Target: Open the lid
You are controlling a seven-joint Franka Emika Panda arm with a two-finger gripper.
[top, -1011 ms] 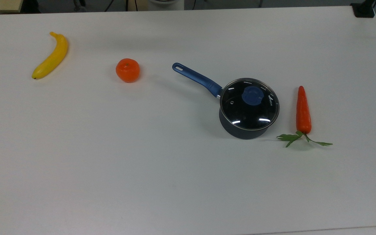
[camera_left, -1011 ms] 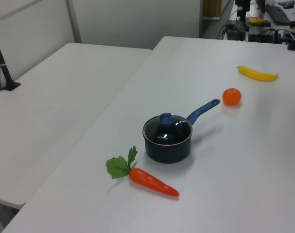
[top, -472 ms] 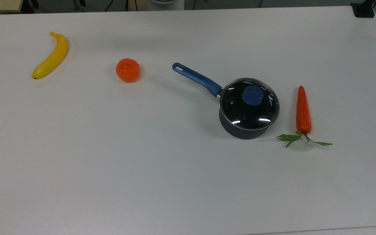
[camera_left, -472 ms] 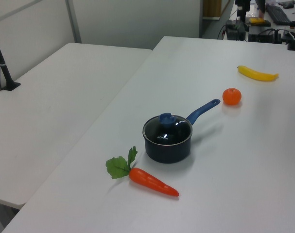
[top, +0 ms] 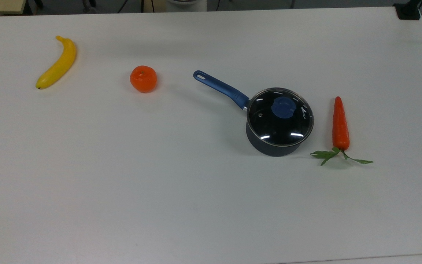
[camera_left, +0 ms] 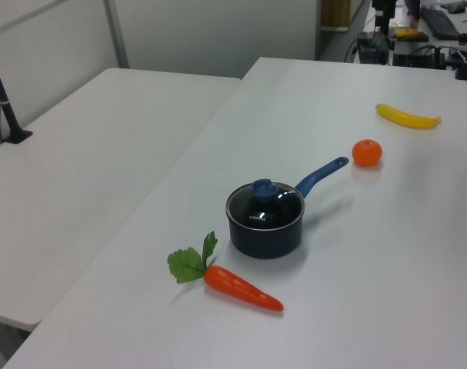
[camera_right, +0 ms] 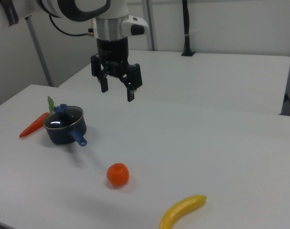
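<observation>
The lid [top: 280, 116] is seated flat on the dark saucepan [top: 275, 145], which stands on the white table [top: 159, 176]; its blue knob [top: 283, 107] is seen at the centre of the glass, with the small steam hole toward the top view's left. In the left view the lid [camera_left: 265, 206] is shown level, its metal rim resting on the pan's rim all round, so the task is judged not yet begun. The pan's blue handle [top: 221, 88] is pointed toward the top view's upper left.

In the right view the gripper [camera_right: 117, 94] is held high above the table, pointing downward, with its fingers spread well apart and nothing between them. The lid [camera_right: 62, 118] lies below it and toward the right view's left, well apart from the fingertips. A move down and toward the right view's left would be needed to bring the knob [camera_right: 61, 109] between the fingers.

A carrot [top: 340, 124] with green leaves is laid just beside the pan on the top view's right. A mandarin [top: 143, 79] is placed beyond the handle's tip toward the top view's left, and a banana [top: 58, 64] farther left.
</observation>
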